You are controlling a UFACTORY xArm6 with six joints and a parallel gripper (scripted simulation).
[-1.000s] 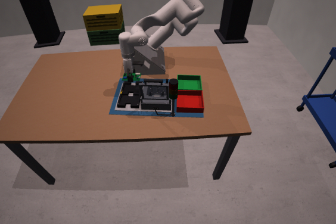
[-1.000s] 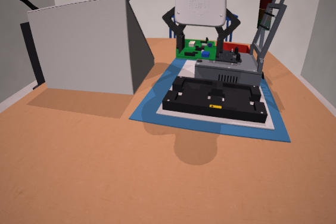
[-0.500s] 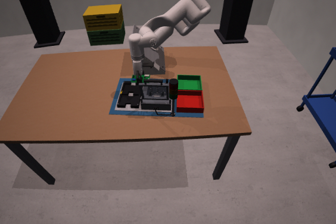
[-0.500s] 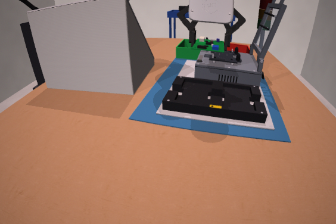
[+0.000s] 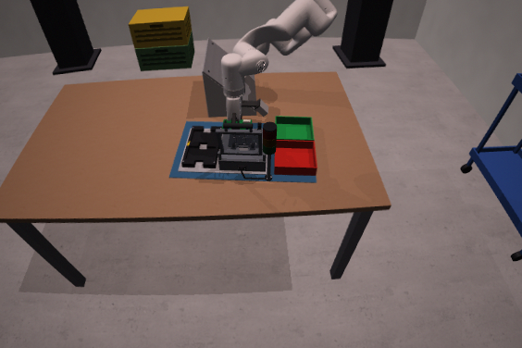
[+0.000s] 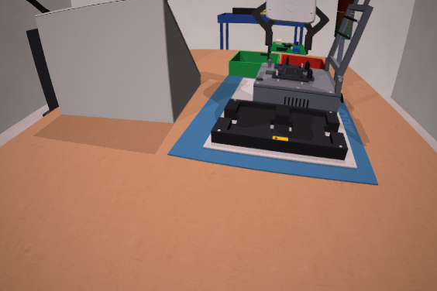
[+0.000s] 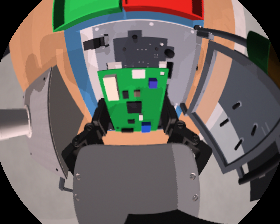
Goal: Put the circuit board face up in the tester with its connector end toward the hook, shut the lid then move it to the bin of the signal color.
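My gripper (image 6: pixel 288 46) is shut on the green circuit board (image 7: pixel 132 99), gripping it by its long edges, face up. It holds the board above the far side of the grey tester (image 6: pixel 296 87), a little above the plate (image 7: pixel 143 48) with the black posts. The board's white connector (image 7: pixel 111 86) shows at one end in the wrist view. The tester's lid (image 6: pixel 349 36) stands open. The black tray (image 6: pixel 279 129) has both pockets empty. The signal tower (image 5: pixel 269 138) shows no light. From the top view the gripper (image 5: pixel 237 123) is at the tester's back edge.
The green bin (image 5: pixel 294 128) and the red bin (image 5: pixel 295 156) stand side by side to the right of the tester on the blue mat. A tall grey slanted box (image 6: pixel 112 59) stands close behind the mat beside the arm's base.
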